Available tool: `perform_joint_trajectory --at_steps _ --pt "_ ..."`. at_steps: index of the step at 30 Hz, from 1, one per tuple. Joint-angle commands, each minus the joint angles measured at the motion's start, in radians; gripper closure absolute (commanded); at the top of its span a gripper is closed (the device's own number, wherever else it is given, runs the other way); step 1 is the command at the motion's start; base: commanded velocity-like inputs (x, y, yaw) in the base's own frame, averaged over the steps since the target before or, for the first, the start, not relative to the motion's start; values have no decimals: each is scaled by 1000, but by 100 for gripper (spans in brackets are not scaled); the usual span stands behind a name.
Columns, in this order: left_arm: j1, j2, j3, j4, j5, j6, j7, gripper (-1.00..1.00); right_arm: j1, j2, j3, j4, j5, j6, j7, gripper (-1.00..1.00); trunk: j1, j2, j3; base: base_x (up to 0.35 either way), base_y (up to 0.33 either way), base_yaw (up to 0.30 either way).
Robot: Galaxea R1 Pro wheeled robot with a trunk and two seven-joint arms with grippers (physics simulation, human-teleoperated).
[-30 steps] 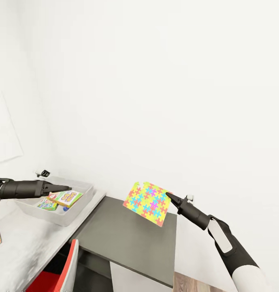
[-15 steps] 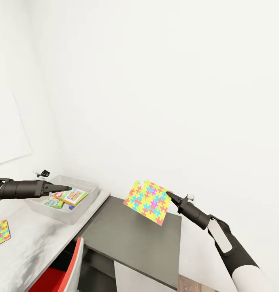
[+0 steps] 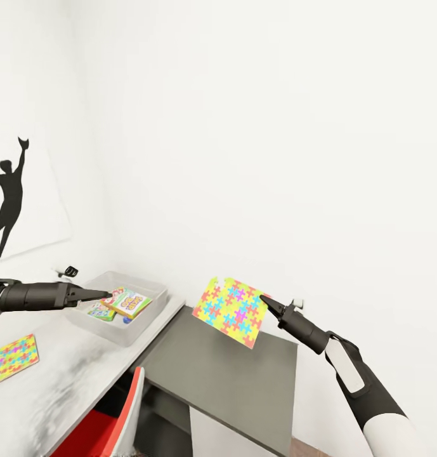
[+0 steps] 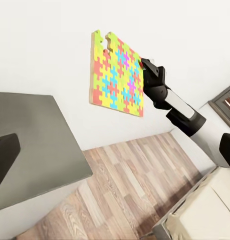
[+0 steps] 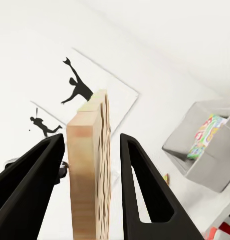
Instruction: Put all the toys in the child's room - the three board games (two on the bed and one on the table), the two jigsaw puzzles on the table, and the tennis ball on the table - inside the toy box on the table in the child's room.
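the right gripper (image 3: 264,299) is out over the dark lower section (image 3: 231,374) of the table, pinching one jigsaw puzzle (image 3: 233,311) by its edge. the sheet hangs in the air, tilted, clear of the surface below. from the right wrist you look straight along the puzzle's thin wooden edge (image 5: 88,165), set between the two black fingers (image 5: 140,185); the right gripper (image 5: 89,185) is only narrowly parted, just the sheet's thickness. from the left wrist the same puzzle (image 4: 117,75) hangs in front of the white wall, with the right gripper (image 4: 144,67) clamped on its side edge and wood floor (image 4: 125,185) below.

the left gripper (image 3: 106,294) reaches in from the side and hovers by the near rim of the toy box (image 3: 148,314), its fingers wide open with nothing between them. the box sits on the pale desk top (image 3: 59,374) near the wall, and inside it lie board games: one with a bright yellow cover (image 3: 127,302) on top, another (image 3: 100,311) partly under it.

the second puzzle (image 3: 13,357) lies flat on the desk top, well apart from the box, on the left arm's side. a black baseball silhouette (image 3: 9,193) hangs on the wall above it — and a red chair (image 3: 104,431) is tucked under the desk.
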Motion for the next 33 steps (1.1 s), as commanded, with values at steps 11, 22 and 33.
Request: perform_joint_trajectory --at_steps 11,22,33 --pt "-1 0 -3 1 0 11 -4 -100 0 0 -1 -1 -4 7 0 100 0 -1 0 0 0 282" --pt "-1 0 -2 9 -1 8 -4 -100 0 22 31 -22 -4 9 -158 100 0 -1 0 0 0 284" --pt "-1 0 0 28 -3 6 -4 -100 -175 122 59 -158 -12 148 -592 100 0 -1 0 0 0 286"
